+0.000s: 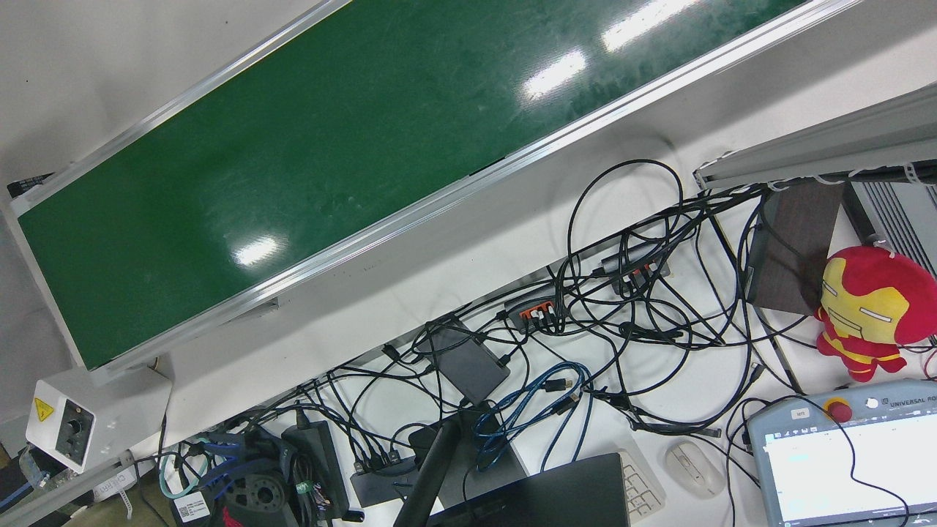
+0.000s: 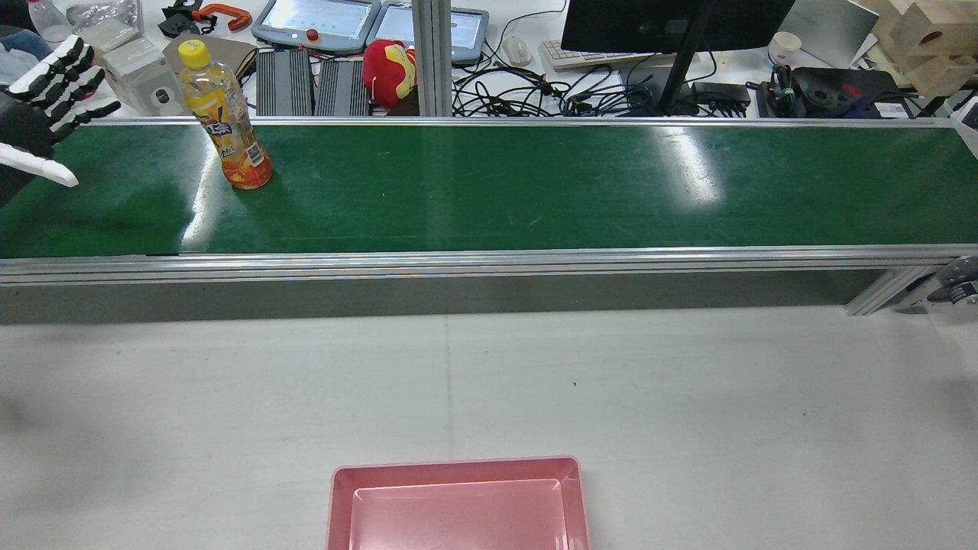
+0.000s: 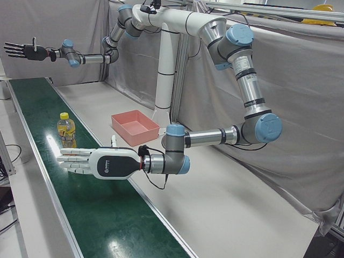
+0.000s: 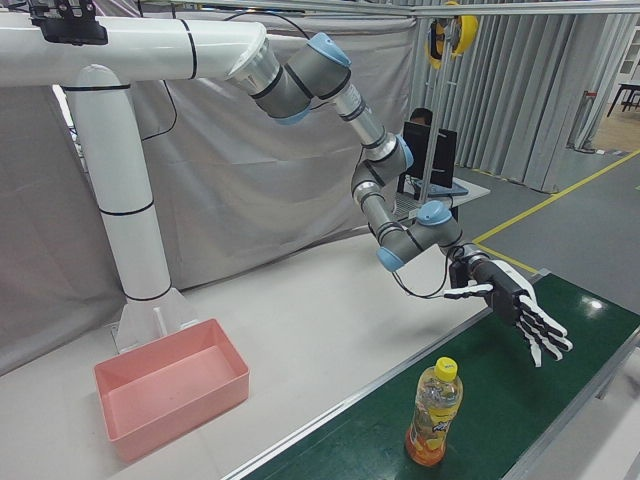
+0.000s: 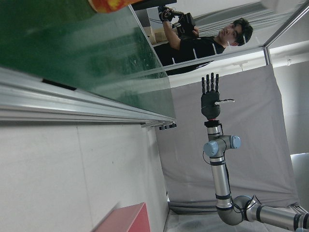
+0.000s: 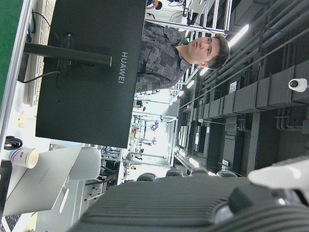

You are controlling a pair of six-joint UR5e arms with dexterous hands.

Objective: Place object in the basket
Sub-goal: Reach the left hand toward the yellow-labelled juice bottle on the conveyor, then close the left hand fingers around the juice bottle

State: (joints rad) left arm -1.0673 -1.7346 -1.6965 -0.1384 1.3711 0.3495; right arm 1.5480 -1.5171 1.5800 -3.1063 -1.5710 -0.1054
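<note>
An orange drink bottle (image 2: 227,118) with a yellow cap stands upright on the green conveyor belt (image 2: 535,183), near its left end in the rear view. It also shows in the left-front view (image 3: 65,129) and the right-front view (image 4: 433,425). My left hand (image 2: 46,84) is open with its fingers spread, hovering over the belt beside the bottle and apart from it; it also shows in the left-front view (image 3: 97,161) and the right-front view (image 4: 515,305). My right hand (image 3: 24,51) is open and empty, held high over the belt's far end. The pink basket (image 2: 458,463) sits empty on the grey table.
The belt has a raised aluminium rail (image 2: 458,260) between it and the table. Behind the belt lies a desk with cables, a monitor (image 2: 672,23), teach pendants and a red plush toy (image 2: 386,69). A person (image 5: 207,41) stands past the belt's end.
</note>
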